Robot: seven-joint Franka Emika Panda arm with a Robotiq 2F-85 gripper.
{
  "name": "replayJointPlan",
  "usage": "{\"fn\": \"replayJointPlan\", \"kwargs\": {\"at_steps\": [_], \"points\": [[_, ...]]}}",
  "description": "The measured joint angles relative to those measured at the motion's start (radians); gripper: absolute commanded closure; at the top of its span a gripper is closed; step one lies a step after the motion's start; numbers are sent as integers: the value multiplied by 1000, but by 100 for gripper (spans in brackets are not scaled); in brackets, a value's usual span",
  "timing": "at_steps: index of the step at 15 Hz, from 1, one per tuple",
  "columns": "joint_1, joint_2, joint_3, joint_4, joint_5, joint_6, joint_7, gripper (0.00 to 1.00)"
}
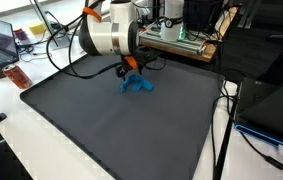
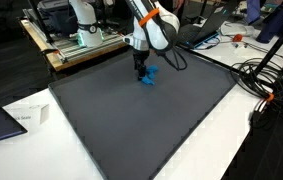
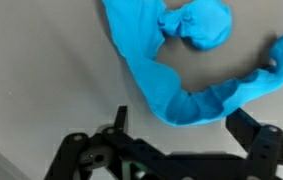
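Once past the laptop (image 1: 1, 42) and the small reddish object (image 1: 18, 77) at the left of the white surface (image 1: 21, 150), met the dark mat (image 1: 101, 130) and, over its far half, the white arm (image 1: 106, 35) bent low. Found the pincer (image 1: 127, 72) wide open, gripping nothing, hanging just above a crumpled blue cloth (image 1: 137, 86) lying on the mat toward its far edge. Saw, in the wrist view, that cloth (image 3: 181, 70) twisted and knotted just ahead of the black fingers (image 3: 118, 122), contact impossible to tell.

A dark mat (image 1: 121, 130) covers a white table (image 1: 31, 150) amid cluttered desks (image 1: 181, 42).
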Motion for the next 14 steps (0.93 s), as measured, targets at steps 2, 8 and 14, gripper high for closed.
{"fn": "replayJointPlan", "kwargs": {"at_steps": [2,8,14], "points": [[5,9,0,15,0,0,1,0],[49,28,1,77,0,3,2,0],[103,74,-12,157,-8,56,-26,0]]}}
